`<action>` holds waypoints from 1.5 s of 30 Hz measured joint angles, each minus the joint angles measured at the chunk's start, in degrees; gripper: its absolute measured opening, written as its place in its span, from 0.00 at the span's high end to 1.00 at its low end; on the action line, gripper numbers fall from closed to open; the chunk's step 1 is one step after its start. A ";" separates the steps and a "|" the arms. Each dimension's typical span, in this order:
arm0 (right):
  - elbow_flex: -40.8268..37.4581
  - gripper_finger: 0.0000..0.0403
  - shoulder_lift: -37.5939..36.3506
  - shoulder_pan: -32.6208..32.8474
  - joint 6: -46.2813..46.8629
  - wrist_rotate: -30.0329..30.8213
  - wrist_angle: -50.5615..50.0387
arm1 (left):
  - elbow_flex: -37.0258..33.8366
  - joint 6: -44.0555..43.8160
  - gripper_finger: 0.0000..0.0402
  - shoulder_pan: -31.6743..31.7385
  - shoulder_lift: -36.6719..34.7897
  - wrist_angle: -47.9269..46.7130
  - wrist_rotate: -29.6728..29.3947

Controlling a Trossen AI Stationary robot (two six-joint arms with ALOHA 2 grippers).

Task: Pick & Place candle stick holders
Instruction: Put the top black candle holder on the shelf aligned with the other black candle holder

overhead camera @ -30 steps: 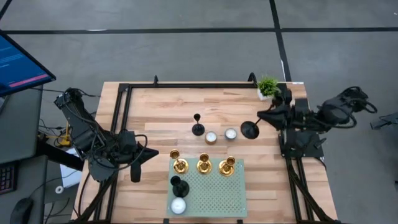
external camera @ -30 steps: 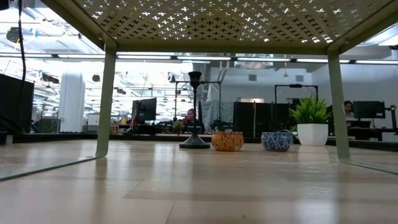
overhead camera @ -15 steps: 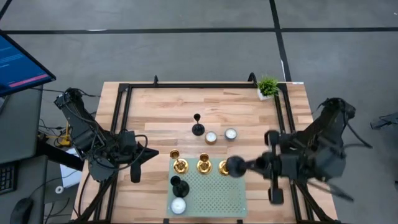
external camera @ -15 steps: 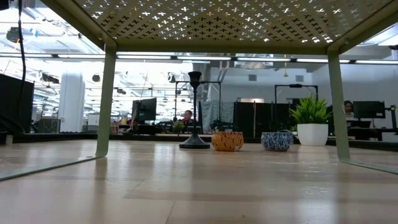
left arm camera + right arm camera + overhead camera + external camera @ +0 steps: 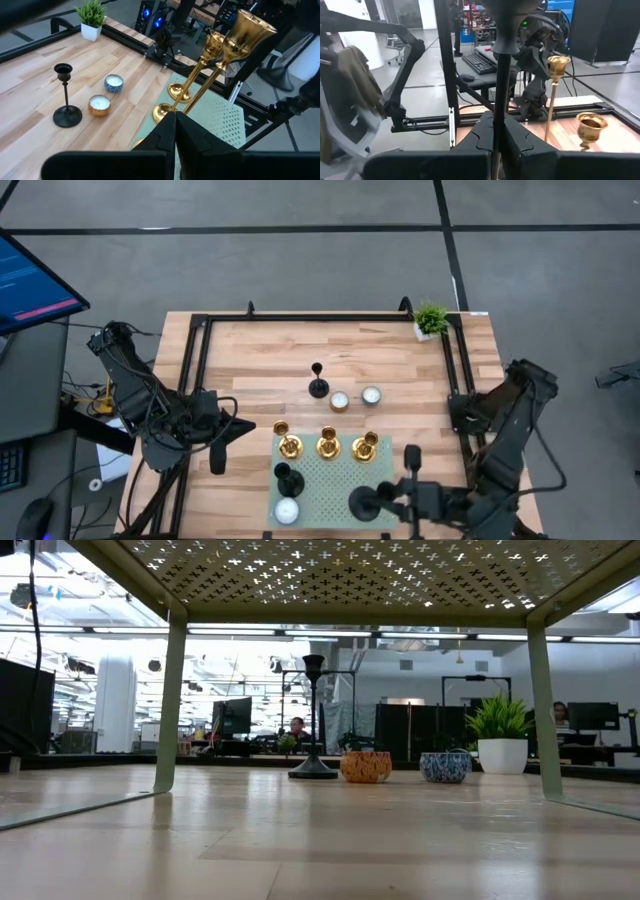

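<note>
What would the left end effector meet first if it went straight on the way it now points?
Probably the nearest gold candle stick holder, standing on the green rack; its base lies just ahead of the shut left end effector in the left wrist view. Depth is unclear.

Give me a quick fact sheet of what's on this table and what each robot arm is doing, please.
Table: wooden top with a green perforated stand
On stand: three gold holders, one black holder, a white candle
On bare wood: black holder, two small candle cups, potted plant
Right gripper: shut on a black holder, over the stand's corner
Left gripper: shut, empty, waiting beside the stand
</note>
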 joint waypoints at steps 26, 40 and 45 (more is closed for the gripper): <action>-2.14 1.00 13.84 -6.99 7.93 0.60 9.04 | 0.00 -0.41 0.98 -0.01 0.04 3.09 0.00; -2.12 1.00 14.34 -9.02 11.49 0.78 1.58 | 0.00 -0.41 0.98 0.00 0.07 4.08 0.00; -2.12 1.00 14.38 -9.90 11.76 -0.08 0.74 | 0.00 0.85 0.98 0.00 0.07 4.11 0.00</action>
